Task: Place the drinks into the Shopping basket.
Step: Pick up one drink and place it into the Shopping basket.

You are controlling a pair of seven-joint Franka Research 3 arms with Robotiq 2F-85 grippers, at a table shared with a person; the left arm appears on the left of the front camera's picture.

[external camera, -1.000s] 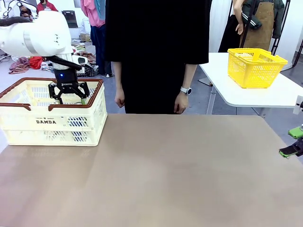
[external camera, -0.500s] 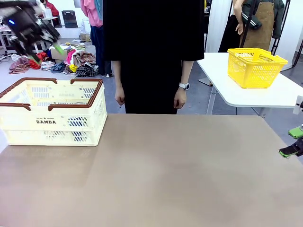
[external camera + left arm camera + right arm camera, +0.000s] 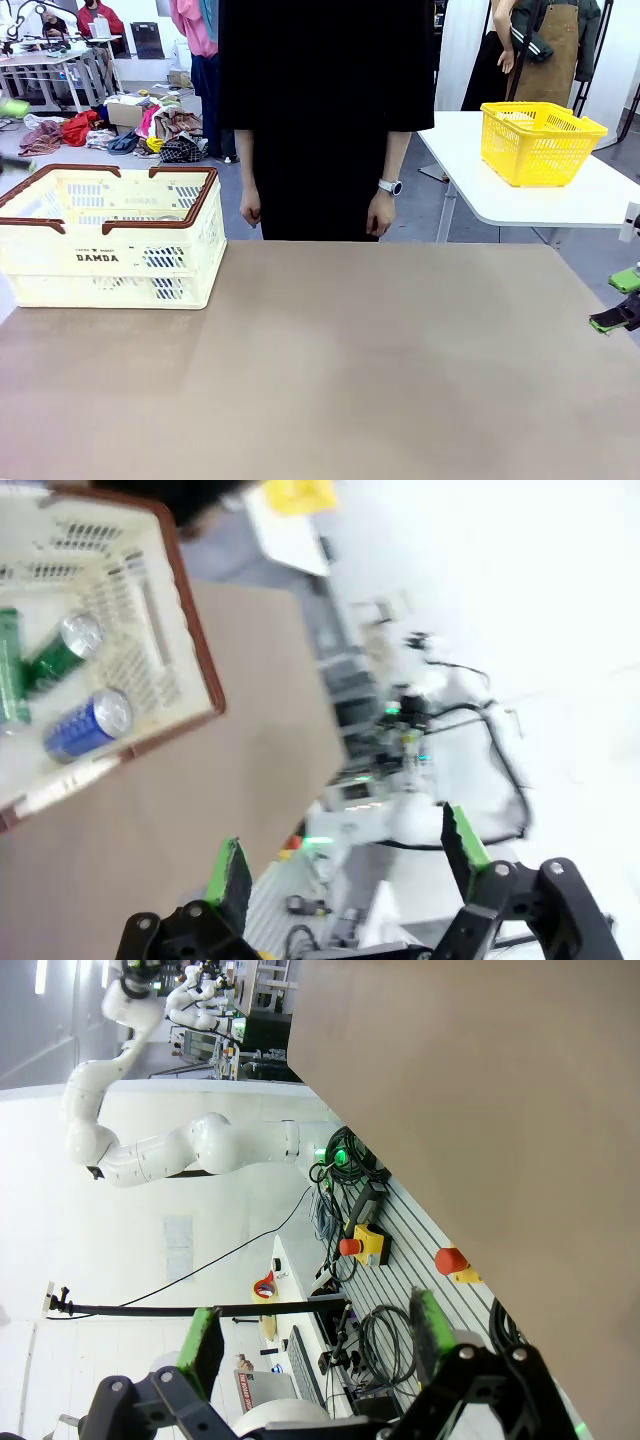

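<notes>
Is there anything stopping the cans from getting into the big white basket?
No. The blue can and the green can already lie inside the Shopping basket; nothing visible blocks them.

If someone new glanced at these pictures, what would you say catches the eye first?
Probably the cream Shopping basket at the table's left end, with a blue can and a green can lying on its floor in the left wrist view. Next, the person in black standing at the far side, and the yellow mesh basket on the white side table.
</notes>
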